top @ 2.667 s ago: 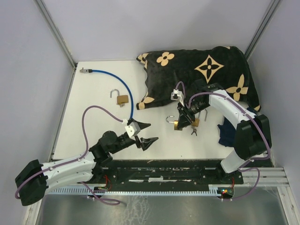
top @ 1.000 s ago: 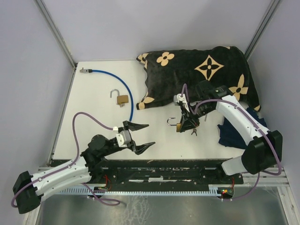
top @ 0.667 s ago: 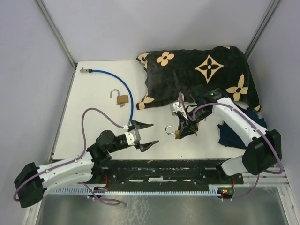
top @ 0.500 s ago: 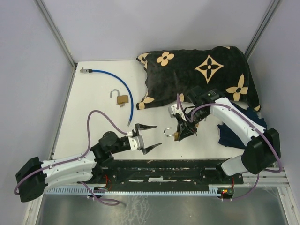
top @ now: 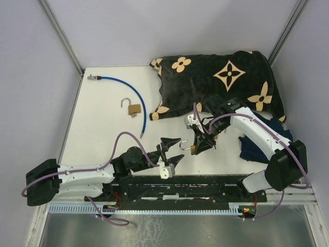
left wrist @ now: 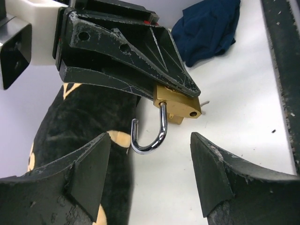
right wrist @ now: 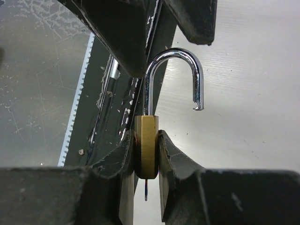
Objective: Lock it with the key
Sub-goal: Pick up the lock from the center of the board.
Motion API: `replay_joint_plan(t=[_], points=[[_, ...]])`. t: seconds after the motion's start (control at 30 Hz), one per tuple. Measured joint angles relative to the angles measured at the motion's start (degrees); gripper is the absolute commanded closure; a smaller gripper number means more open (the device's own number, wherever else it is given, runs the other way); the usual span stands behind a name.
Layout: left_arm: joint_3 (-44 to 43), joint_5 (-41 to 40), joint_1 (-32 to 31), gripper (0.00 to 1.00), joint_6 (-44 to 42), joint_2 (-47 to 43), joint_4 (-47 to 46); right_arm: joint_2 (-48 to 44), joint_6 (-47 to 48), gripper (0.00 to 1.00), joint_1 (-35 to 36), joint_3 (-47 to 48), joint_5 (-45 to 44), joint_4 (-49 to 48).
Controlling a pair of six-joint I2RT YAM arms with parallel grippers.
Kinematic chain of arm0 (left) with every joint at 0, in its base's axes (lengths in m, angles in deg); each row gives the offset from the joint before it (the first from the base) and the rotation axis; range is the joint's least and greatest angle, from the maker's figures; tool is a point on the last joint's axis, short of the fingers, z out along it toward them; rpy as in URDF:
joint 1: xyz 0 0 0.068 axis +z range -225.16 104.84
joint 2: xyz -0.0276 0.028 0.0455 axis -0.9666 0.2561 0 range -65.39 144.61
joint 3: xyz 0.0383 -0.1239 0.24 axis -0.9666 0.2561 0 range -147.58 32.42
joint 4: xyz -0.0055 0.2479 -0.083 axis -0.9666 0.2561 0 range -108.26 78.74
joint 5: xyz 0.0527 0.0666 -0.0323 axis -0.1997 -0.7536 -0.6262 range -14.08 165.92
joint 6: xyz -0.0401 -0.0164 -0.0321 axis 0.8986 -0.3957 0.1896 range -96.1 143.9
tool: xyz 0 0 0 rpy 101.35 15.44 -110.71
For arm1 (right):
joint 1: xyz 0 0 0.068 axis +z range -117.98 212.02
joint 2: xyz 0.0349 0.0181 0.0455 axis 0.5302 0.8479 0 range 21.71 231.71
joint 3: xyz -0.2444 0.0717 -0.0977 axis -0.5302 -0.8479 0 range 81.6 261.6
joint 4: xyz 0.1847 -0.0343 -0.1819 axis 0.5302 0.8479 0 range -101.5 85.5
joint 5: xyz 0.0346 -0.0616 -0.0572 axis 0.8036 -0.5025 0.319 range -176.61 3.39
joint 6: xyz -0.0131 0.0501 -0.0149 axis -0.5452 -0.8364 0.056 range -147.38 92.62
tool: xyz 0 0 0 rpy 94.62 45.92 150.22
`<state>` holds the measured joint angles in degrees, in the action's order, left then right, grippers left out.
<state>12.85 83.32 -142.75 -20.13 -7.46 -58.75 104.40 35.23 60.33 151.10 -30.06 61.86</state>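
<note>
Blue cable [top: 122, 83] lies well left of the black flowered blanket [top: 216, 77], with a spare padlock [top: 133, 108] just beside the cable, also left of the blanket. My left gripper [top: 181, 147] hangs in front of the blanket's near-left corner, jaws spread wide and gripping nothing. Just right of it, in front of the blanket's near edge, the held padlock [top: 193, 150] sits above the table [top: 103, 128], its brass body clamped flat between the fingers of my right gripper [top: 200, 144]. Its long axis runs left to right; the open shackle [left wrist: 151, 136] points left toward my left fingers, with the hook's free end out of the body. A navy cloth [top: 252, 143] lies by the blanket's near-right edge.
</note>
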Motion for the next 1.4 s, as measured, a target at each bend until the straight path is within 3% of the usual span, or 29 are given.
replay_joint_plan(t=[0.27,0.53,0.73,0.97,1.2,1.4], points=[[-1.4,-3.4,-0.8,0.37,-4.8,5.0,0.1,1.2,0.0,0.98,0.4,0.0,0.0,0.2],[-2.4,-4.6,-0.8,0.60,-5.2,5.7,1.1,1.8,0.0,0.98,0.5,0.0,0.1,0.6],[-3.1,-4.5,-0.8,0.71,-4.4,7.4,1.9,1.8,-0.1,0.98,0.5,0.0,0.2,1.0],[-3.2,-4.2,-0.8,0.72,0.3,7.0,4.2,1.8,-0.4,0.98,0.6,0.0,0.0,0.9],[-4.7,-1.9,-0.8,0.71,11.2,5.0,8.2,1.8,-2.8,0.98,0.6,0.0,-1.9,-0.6],[-4.5,-0.1,-0.7,0.60,22.8,4.0,6.5,1.7,-3.7,0.98,0.8,0.0,-2.8,-0.9]])
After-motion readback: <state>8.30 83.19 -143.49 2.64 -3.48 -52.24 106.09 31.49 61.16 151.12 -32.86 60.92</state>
